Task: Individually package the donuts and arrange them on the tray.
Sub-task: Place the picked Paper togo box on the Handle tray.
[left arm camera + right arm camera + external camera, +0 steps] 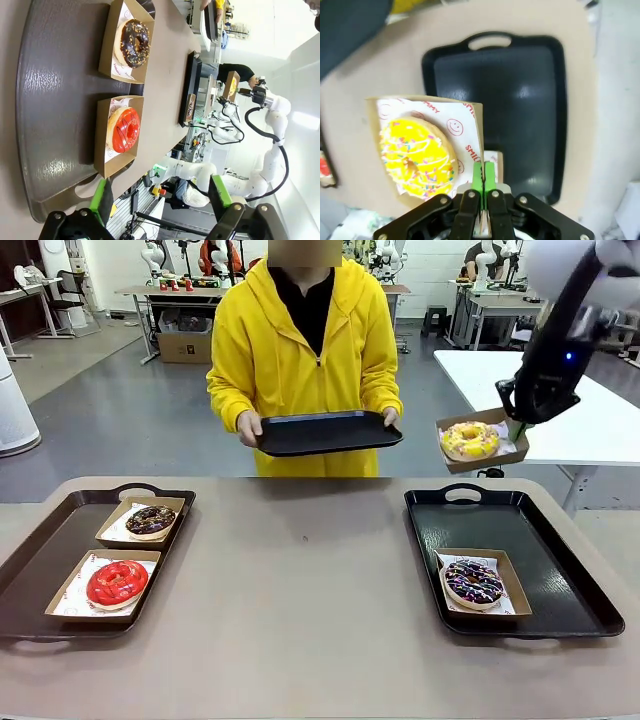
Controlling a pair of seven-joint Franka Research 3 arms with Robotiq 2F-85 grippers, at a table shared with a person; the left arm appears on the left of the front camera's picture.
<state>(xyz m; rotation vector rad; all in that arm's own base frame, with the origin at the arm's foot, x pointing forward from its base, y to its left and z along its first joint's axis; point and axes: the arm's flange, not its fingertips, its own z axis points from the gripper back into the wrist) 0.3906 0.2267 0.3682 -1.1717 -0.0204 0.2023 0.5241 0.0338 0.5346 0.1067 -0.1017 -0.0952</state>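
The yellow-glazed sprinkled ring donut sat in a paper-lined brown cardboard box, raised in the air above the right black plastic tray. The right end effector was clenched on the box's edge, its arm reaching down from the upper right. The left end effector hung released, the red-glazed donut ahead of it. The liner's red print was partly hidden; "SMIL" was legible.

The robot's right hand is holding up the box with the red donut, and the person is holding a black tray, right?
Not quite. The box pinched in the right hand holds the yellow donut, as the front view shows. The red donut sits in its box on the left tray. The person does hold a black tray.
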